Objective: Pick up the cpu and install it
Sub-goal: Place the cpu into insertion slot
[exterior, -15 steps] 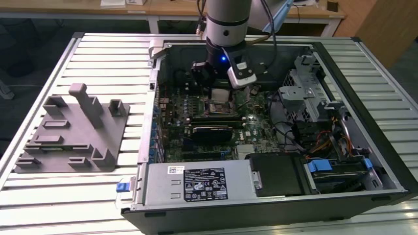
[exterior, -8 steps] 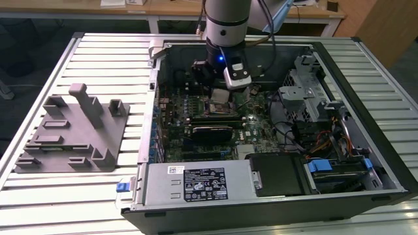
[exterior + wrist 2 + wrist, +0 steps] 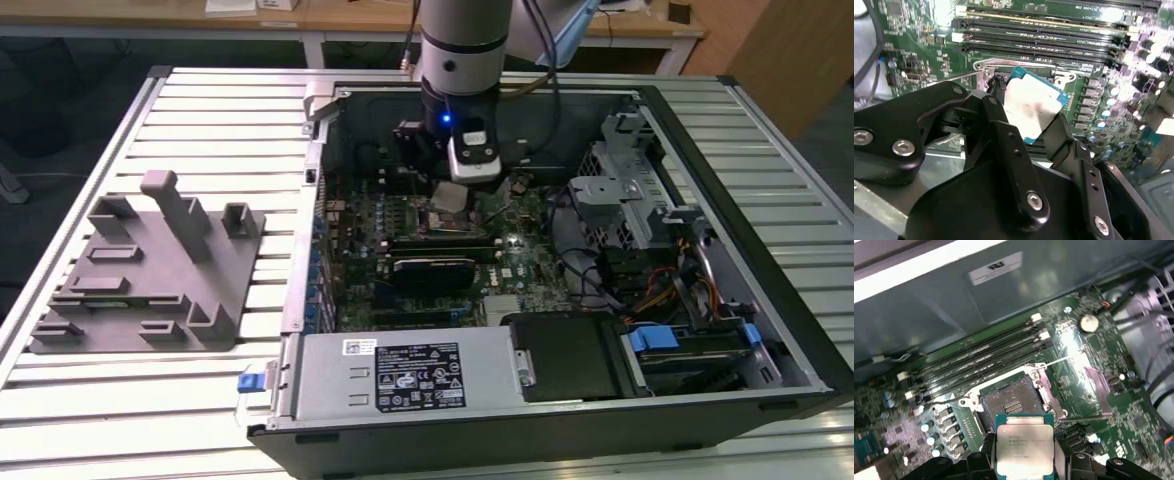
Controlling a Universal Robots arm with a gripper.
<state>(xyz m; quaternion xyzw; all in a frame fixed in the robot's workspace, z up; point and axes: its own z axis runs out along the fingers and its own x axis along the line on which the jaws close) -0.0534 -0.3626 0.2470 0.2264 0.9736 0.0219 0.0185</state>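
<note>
cpu (image 3: 1025, 442) in claw (image 3: 1025, 456) (near socket (image 3: 1010, 407)) | socket inside case (image 3: 561, 425) | fixture (image 3: 147, 275) exterior view's left of case

Arm (image 3: 463, 40) upright, wrist pointing straight down; claw (image 3: 455, 192) at its lower end, black fingers (image 3: 1004, 135) clamped on opposite edges of cpu (image 3: 1025, 442), chip between fingertips in both wrist views

The silver-grey cylindrical arm (image 3: 463, 40) shows a blue light (image 3: 445, 122) just above the gripper (image 3: 1025, 110). Its black jointed fingers (image 3: 1009, 150) carry silver screws (image 3: 1035, 201).
</note>
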